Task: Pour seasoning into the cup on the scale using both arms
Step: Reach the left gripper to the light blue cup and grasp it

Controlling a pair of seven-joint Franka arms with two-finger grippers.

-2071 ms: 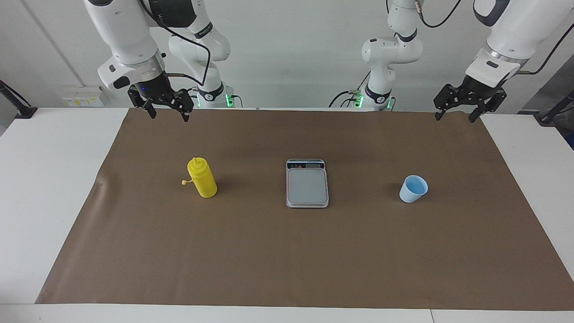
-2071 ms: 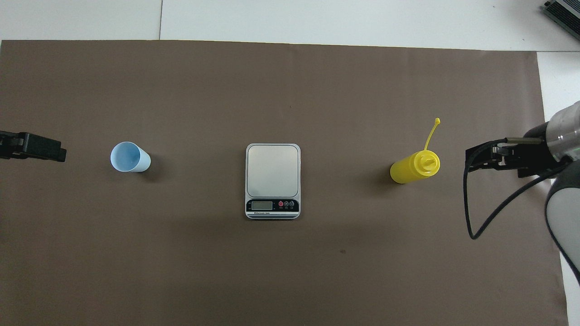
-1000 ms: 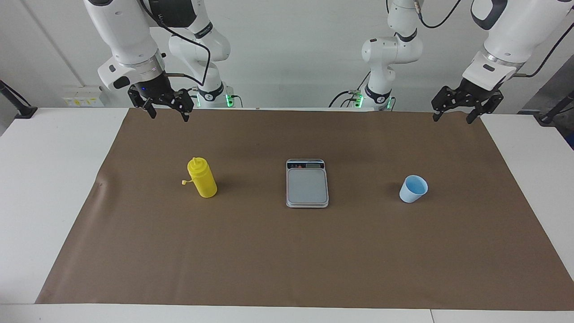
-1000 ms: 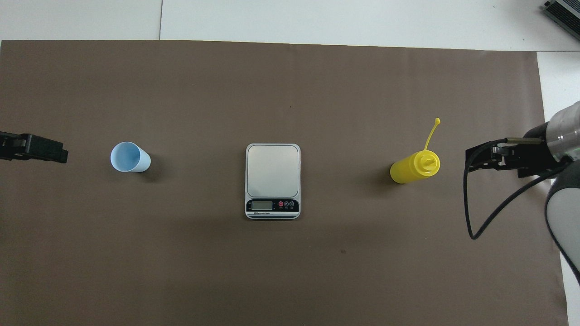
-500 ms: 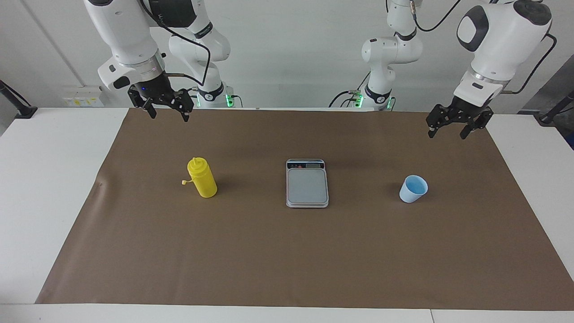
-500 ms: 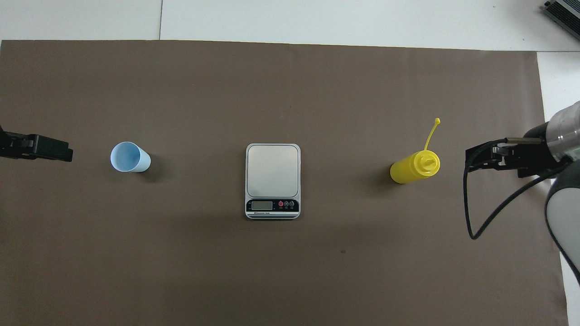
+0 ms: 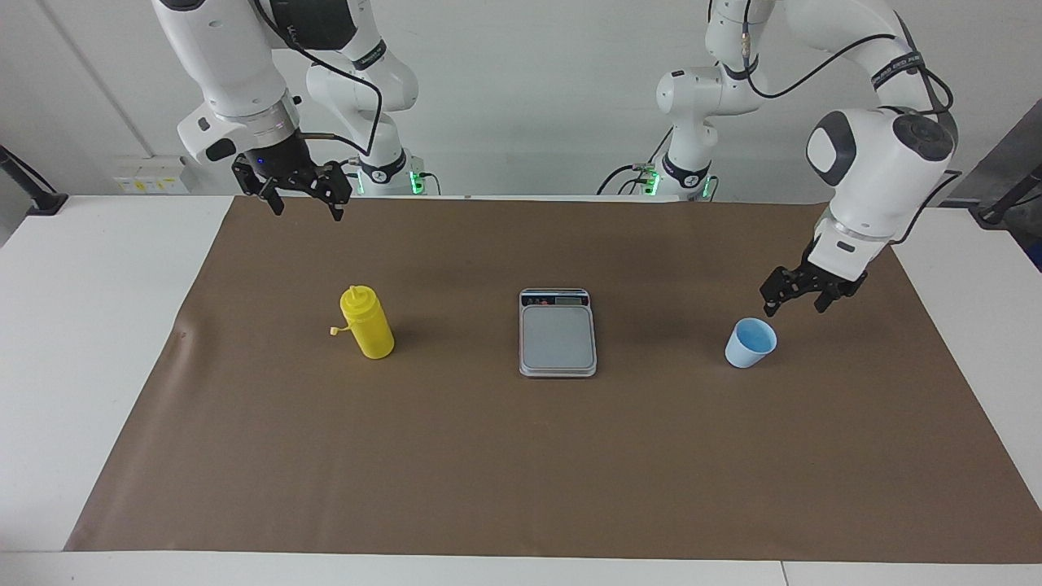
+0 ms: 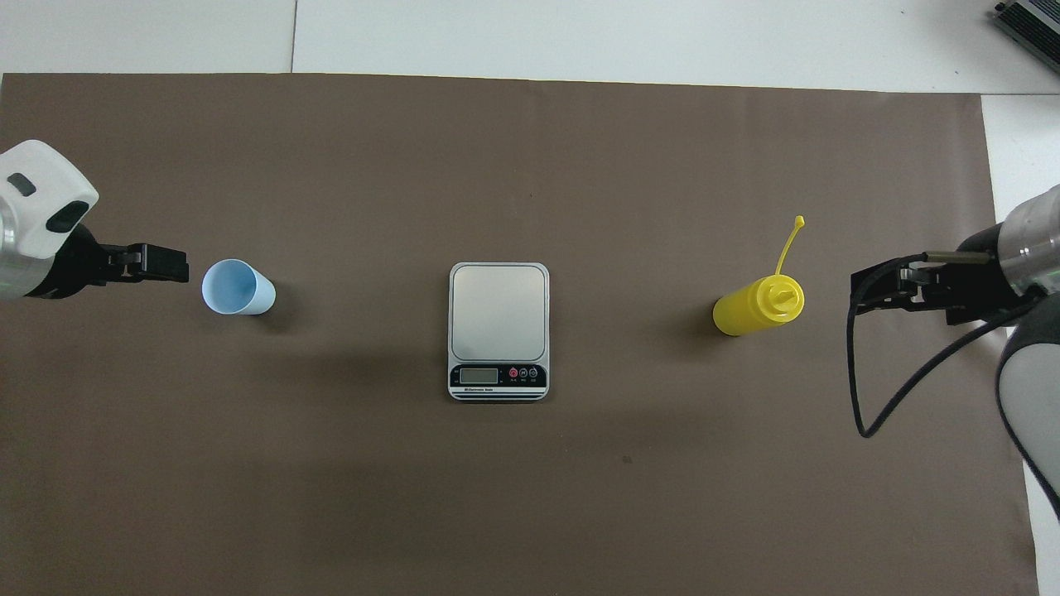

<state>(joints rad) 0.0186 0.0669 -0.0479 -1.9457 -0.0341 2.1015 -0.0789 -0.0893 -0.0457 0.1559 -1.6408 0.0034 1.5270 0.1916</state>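
The yellow seasoning bottle (image 7: 368, 327) (image 8: 758, 305) stands upright on the brown mat, its tethered cap hanging off. The silver-grey scale (image 7: 558, 335) (image 8: 498, 310) lies mid-mat with a bare plate. The light-blue cup (image 7: 750, 344) (image 8: 238, 287) stands upright on the mat toward the left arm's end, apart from the scale. My left gripper (image 7: 795, 307) (image 8: 170, 265) hangs open and over the mat near the cup and higher than it, not touching it. My right gripper (image 7: 307, 210) (image 8: 868, 295) waits open and raised over the mat at the right arm's end, apart from the bottle.
The brown mat (image 7: 521, 472) covers most of the white table (image 7: 81, 325). A grey device (image 8: 1031, 21) sits at a table corner farthest from the robots. A black cable (image 8: 890, 397) loops from the right arm.
The left arm has swung down and inward, bringing its open gripper from high over the mat's edge to near the cup, still above its height. The right arm, bottle, scale and cup have not moved.
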